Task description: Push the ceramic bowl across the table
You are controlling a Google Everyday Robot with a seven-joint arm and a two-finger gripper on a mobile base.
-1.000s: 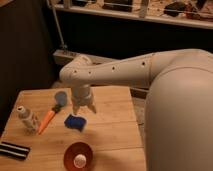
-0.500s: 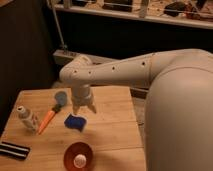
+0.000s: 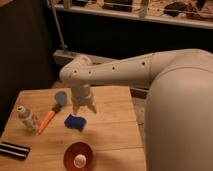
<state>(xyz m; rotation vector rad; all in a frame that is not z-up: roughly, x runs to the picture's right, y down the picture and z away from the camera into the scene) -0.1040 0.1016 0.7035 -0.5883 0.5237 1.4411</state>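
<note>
1. A black-and-white striped object (image 3: 12, 150) lies at the left edge of the table (image 3: 116, 127); just beyond it stands a small white bottle (image 3: 27, 118).
2. An orange carrot (image 3: 49, 117) lies slantwise beside the bottle, a blue cup farther back.
3. The blue sponge (image 3: 75, 122) lies near mid-table; the ceramic bowl (image 3: 78, 156) sits nearer than it, at the front edge, upright, apart from the sponge.
4. The gripper (image 3: 84, 110) hangs above the table just behind the sponge; fingers spread, holding nothing, well apart from the bowl.
5. The pale arm (image 3: 125, 72) reaches in from the right.
</note>
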